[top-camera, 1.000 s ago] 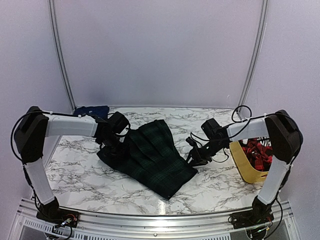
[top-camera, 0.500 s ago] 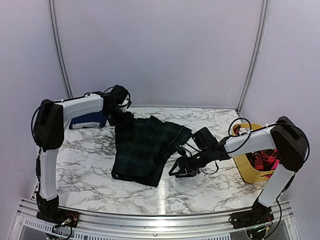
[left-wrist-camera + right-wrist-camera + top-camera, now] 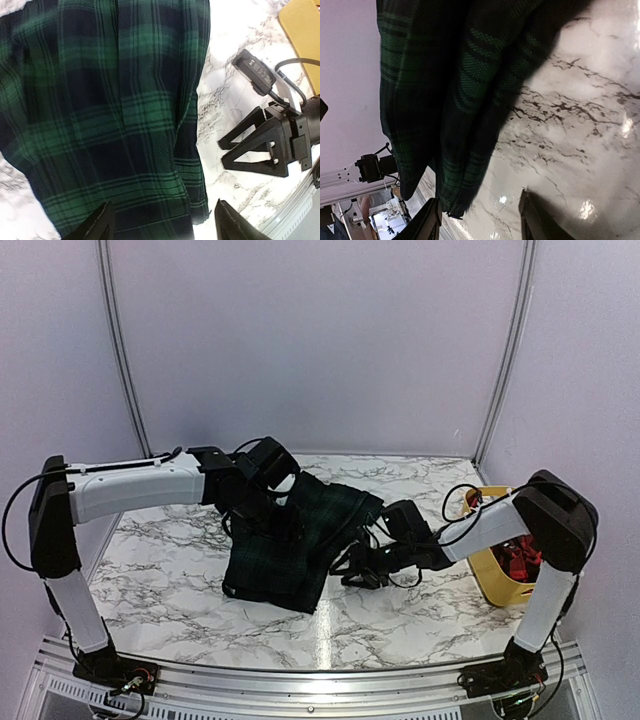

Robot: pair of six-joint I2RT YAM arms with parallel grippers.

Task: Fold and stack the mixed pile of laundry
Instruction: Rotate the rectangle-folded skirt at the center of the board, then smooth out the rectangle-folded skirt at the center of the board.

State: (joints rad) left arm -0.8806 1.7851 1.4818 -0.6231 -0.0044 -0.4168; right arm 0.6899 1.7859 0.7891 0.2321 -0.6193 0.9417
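The dark green-and-navy plaid garment lies folded into a narrow shape in the middle of the marble table. My left gripper hovers over its near half, open. In the left wrist view the plaid cloth fills the frame below the spread fingers, and nothing is between them. My right gripper sits low at the garment's right edge, open. In the right wrist view the cloth's hem hangs by the left finger, with bare marble between the fingers. Red pieces lie in the tub.
A yellow plastic tub stands at the table's right edge behind the right arm. White walls with a metal frame close in the back and sides. A metal rail runs along the near edge.
The plaid garment stayed folded narrow. My left arm swung from the back left over the garment's middle and opened wider. My right gripper edged closer to the garment's right edge.
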